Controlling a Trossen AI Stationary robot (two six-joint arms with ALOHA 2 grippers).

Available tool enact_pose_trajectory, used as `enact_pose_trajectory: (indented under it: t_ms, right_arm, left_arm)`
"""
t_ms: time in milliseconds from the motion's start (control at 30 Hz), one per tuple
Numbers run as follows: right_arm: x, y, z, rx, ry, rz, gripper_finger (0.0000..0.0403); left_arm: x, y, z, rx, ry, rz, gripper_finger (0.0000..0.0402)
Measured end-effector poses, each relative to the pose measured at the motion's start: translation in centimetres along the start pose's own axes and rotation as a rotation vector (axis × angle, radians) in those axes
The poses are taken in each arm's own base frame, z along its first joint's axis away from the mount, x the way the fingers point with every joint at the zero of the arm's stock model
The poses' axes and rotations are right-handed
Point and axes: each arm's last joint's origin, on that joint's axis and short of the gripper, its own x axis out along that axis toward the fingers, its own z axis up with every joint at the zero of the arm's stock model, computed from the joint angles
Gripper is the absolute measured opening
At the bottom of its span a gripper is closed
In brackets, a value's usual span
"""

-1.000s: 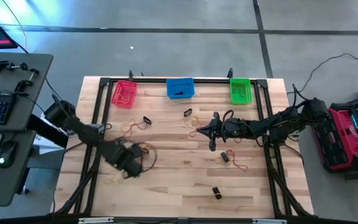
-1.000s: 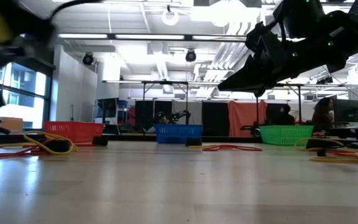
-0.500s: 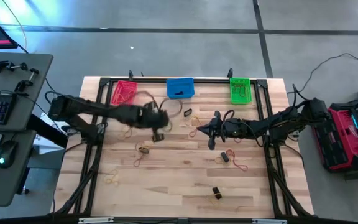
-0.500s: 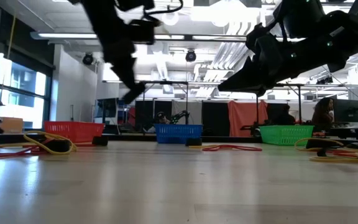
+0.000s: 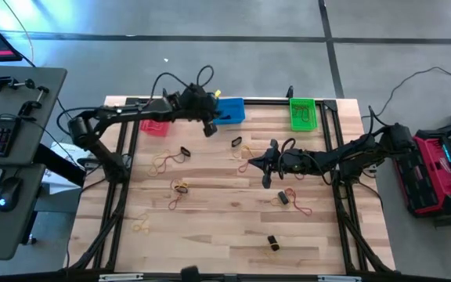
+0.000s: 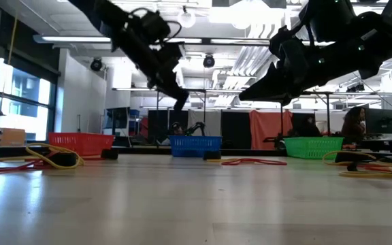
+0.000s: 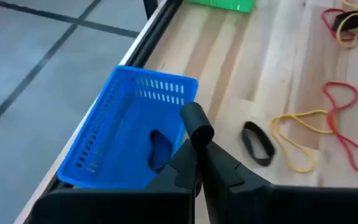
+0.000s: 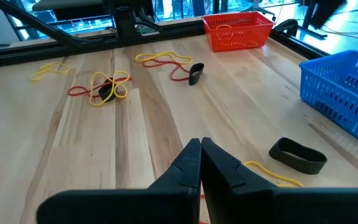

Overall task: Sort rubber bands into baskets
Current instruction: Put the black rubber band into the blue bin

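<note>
High view, left gripper (image 5: 208, 129): hung just beside the blue basket (image 5: 227, 110), at its near corner on the red-pink basket's side; fingers pressed together, what they pinched was too small to tell here
High view, baskets: blue basket sat between the red-pink basket (image 5: 156, 125) and the green basket (image 5: 303, 113), all three in a row along the far edge of the table (image 5: 225, 227)
High view, right gripper (image 5: 268, 174): waited well apart from the blue basket, out over mid-table, fingers pressed together and empty
High view, loose bands: a black rubber band (image 5: 185, 151) lay nearest the blue basket, tangles of yellow and red ones farther out; nothing stood between gripper and basket

Low view, left gripper (image 6: 181, 103): pointed down, above the blue basket (image 6: 195, 145), high enough to clear its rim, I'd say

Left wrist view, left gripper (image 7: 197, 134): there it was, a short black band pinched at the tips, right at the blue basket (image 7: 114, 140) wall; one dark band already lay inside, so black likely belongs here
Left wrist view, around: a black band (image 7: 258, 142) and a yellow band (image 7: 300, 138) lay on the wood just beside the basket

Right wrist view, right gripper (image 8: 200, 147): closed on nothing; black band (image 8: 298, 154) lay near the blue basket (image 8: 343, 93)
</note>
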Motion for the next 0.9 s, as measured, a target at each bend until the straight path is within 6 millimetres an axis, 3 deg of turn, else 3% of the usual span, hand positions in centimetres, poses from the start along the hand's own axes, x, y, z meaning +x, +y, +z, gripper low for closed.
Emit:
enact_pose_trajectory:
  t_ms: [333,633,733,900]
  right_arm:
    - [0.0,-0.1,0.0,0.0,0.005,-0.01,0.0]
    - [0.0,-0.1,-0.1,0.004,0.009,-0.01,0.0]
    - [0.0,-0.1,-0.1,0.006,0.009,-0.011,0.0]
    - [0.0,-0.1,-0.1,0.006,0.011,-0.01,0.0]
  left_arm:
    - [4.3,4.3,-0.3,-0.02,0.042,-0.026,0.0]
    - [7.6,4.9,-0.3,0.003,0.117,-0.055,0.0007]
    - [7.5,4.8,-0.1,0.035,0.119,-0.058,0.0023]
    - [5.7,4.6,1.4,0.061,0.065,-0.042,0.0059]
